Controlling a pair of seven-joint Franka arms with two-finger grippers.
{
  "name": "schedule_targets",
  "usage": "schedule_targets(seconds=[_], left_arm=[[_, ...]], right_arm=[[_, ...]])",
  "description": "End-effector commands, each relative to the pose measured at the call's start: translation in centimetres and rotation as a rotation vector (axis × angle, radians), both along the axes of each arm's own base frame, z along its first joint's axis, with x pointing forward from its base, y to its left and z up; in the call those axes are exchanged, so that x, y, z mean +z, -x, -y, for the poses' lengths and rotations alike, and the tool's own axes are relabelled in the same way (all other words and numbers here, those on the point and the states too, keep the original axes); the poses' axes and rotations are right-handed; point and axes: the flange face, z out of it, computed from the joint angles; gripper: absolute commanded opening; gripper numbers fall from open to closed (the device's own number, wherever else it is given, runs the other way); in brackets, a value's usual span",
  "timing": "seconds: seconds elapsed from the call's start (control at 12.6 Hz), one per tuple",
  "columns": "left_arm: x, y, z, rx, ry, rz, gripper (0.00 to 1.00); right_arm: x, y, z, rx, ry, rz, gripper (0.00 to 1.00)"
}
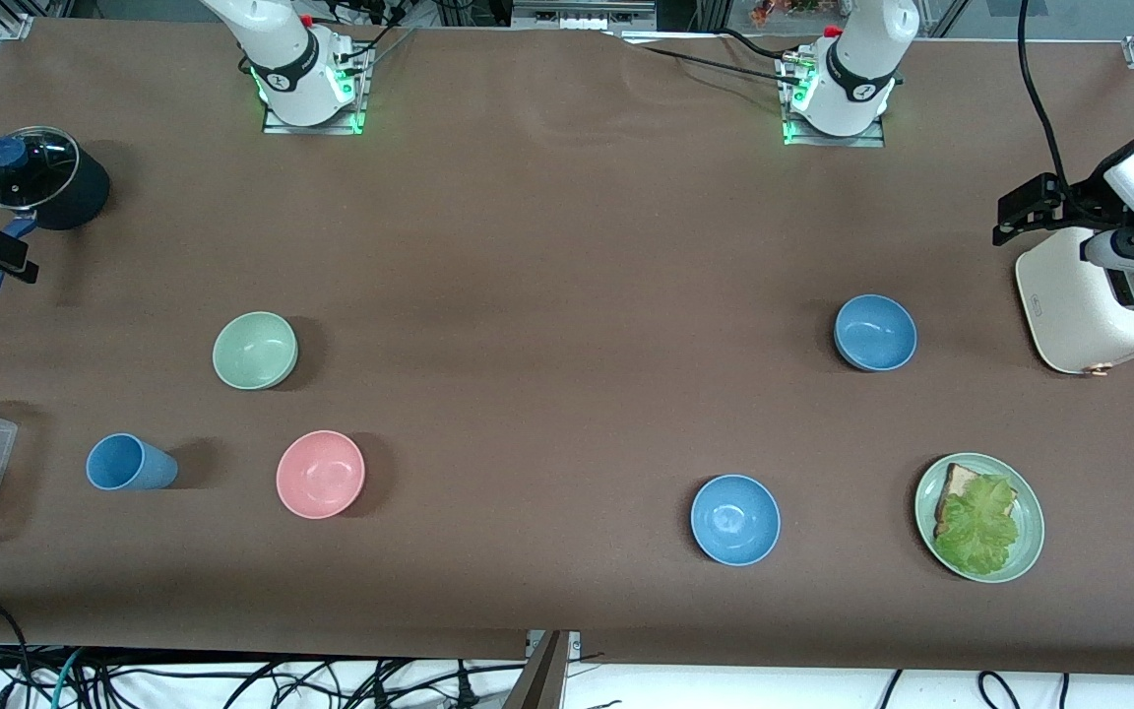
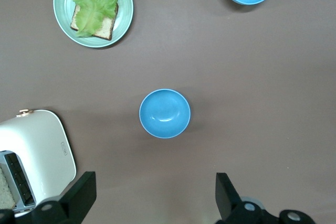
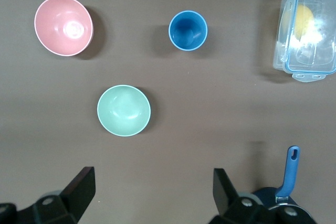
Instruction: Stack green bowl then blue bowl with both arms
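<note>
A brown table [image 1: 567,246] holds scattered dishes. The green bowl [image 1: 255,351] sits upright toward the right arm's end, with a pink bowl [image 1: 320,474] and a blue cup [image 1: 129,463] nearer the front edge. One blue bowl [image 1: 875,333] sits toward the left arm's end beside a white toaster [image 1: 1099,305]; a second blue bowl [image 1: 734,519] lies near the front edge, beside a plate [image 1: 1025,551] of bread and lettuce. The left gripper [image 2: 152,198] hangs wide open over the toaster. The right gripper [image 3: 152,195] hangs wide open over a lidded pot [image 1: 40,177] at the table's end.
</note>
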Motion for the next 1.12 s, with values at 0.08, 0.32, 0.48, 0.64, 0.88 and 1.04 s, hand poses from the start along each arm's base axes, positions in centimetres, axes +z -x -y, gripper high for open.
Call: schedule_targets(seconds=[0.08, 0.32, 0.48, 0.64, 0.88, 1.04], left_arm=[[0.29, -0.37, -0.39, 0.015, -0.028, -0.002, 1.00], [0.38, -0.39, 0.03, 0.007, -0.028, 0.001, 1.00], [0.44, -0.31, 0.30, 0.003, -0.026, 0.000, 1.00], [0.44, -0.31, 0.30, 0.003, -0.026, 0.000, 1.00], [0.52, -0.26, 0.40, 0.003, -0.025, 0.001, 1.00], [0.51, -0.25, 0.34, 0.003, -0.023, 0.000, 1.00]], right_arm=[[0.50, -0.17, 0.30, 0.007, 0.008, 0.009, 0.99], [0.50, -0.18, 0.22, 0.007, 0.008, 0.009, 0.99], [0.50, -0.18, 0.22, 0.007, 0.008, 0.009, 0.99], [0.51, -0.20, 0.22, 0.007, 0.008, 0.011, 0.99], [0.51, -0.20, 0.22, 0.007, 0.008, 0.011, 0.99], [0.50, -0.17, 0.30, 0.005, 0.009, 0.009, 0.99]])
